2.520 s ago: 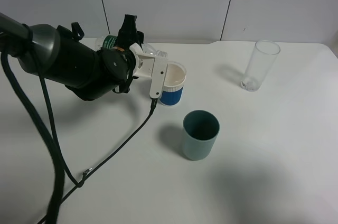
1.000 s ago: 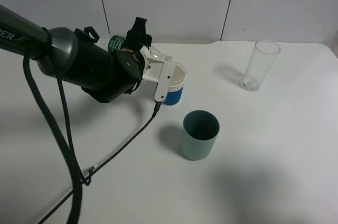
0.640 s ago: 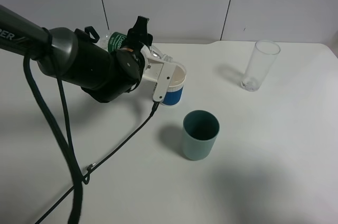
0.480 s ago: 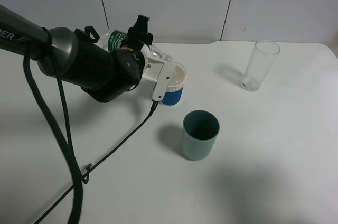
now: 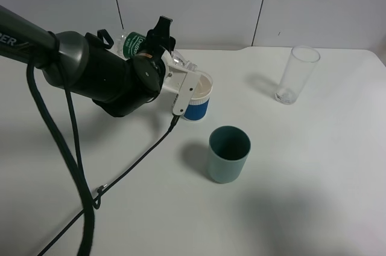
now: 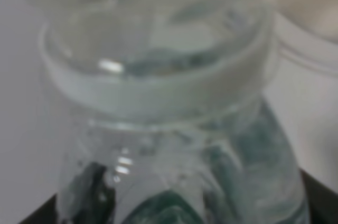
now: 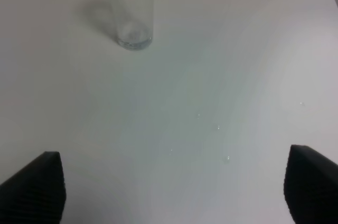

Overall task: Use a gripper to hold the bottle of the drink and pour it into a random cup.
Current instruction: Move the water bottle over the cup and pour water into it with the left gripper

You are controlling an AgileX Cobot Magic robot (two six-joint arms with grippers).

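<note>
Two idle vessels, grey-green cup [image 5: 229,154] and tall glass [image 5: 297,75], apart from left end effector [image 5: 158,42] tight on bottle [image 5: 134,44] by blue-banded cup [image 5: 199,98].

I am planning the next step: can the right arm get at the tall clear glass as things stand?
Probably yes. The tall clear glass stands alone ahead of the right arm's jaws, which are wide open, with only white table between them.

1. Left arm [image 5: 90,81]: dark and bulky, reaching in from the left edge of the high view, with its cable [image 5: 136,168] trailing below.
2. Left tool [image 5: 155,41]: wrist rolled over so the white housing hangs to one side. Black fingers clamped tight round the bottle [image 5: 134,43].
3. Right tool [image 7: 171,187]: only two dark fingertips show in its wrist view. They are spread wide apart, gripping nothing.
</note>
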